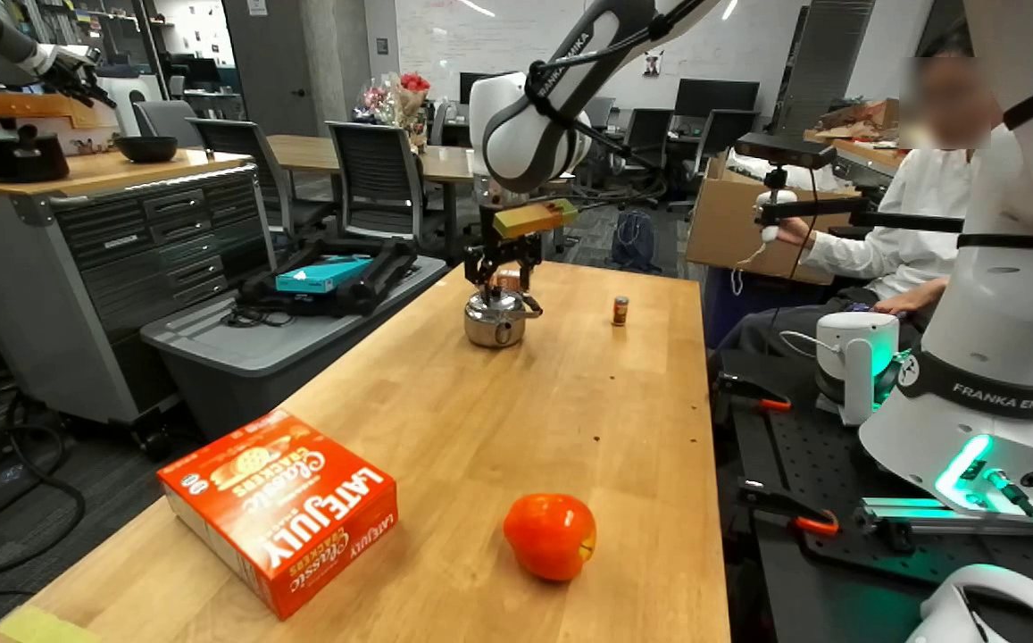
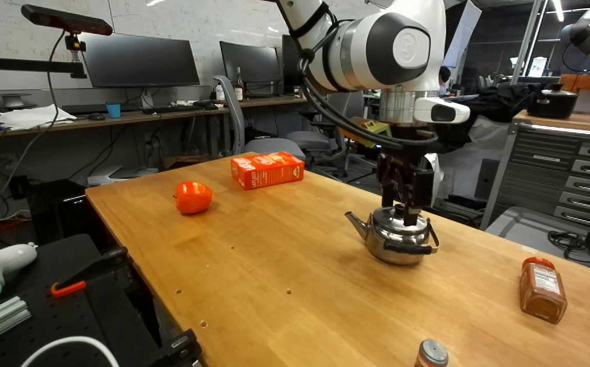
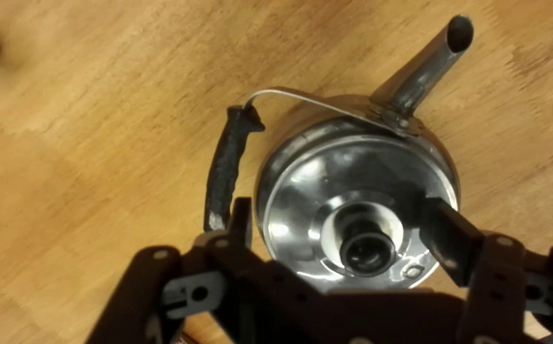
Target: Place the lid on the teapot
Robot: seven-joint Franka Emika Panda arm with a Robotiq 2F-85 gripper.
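Clearly, the lid (image 3: 321, 184) lies on top of the teapot (image 2: 382, 244), with its black knob (image 3: 367, 254) pointing up. Over it is the gripper (image 3: 338, 212), whose fingers (image 3: 448, 239) are spread wide, one at each side of the knob with a gap, so they have hold of nothing; if their tips touch the lid, I cannot tell. The teapot stands upright on a wooden table (image 1: 605, 406), of which the surface shows a few small holes (image 1: 596, 438). Well apart from the teapot, on its spout side, are a red cracker box (image 1: 279, 500) and a red-orange fruit (image 1: 550, 536); on the side away from the spout is a jar (image 2: 543, 291) with red cap. In an exterior view, a small container (image 1: 620, 311) stands to the right of the teapot, and farther right sits a person (image 1: 918, 210) in white. To the left of the teapot are a grey bin (image 1: 195, 338) and a cabinet (image 1: 110, 299) with drawers; behind it, one sees chairs (image 1: 382, 174), flowers (image 1: 407, 105) and a whiteboard (image 1: 503, 40).
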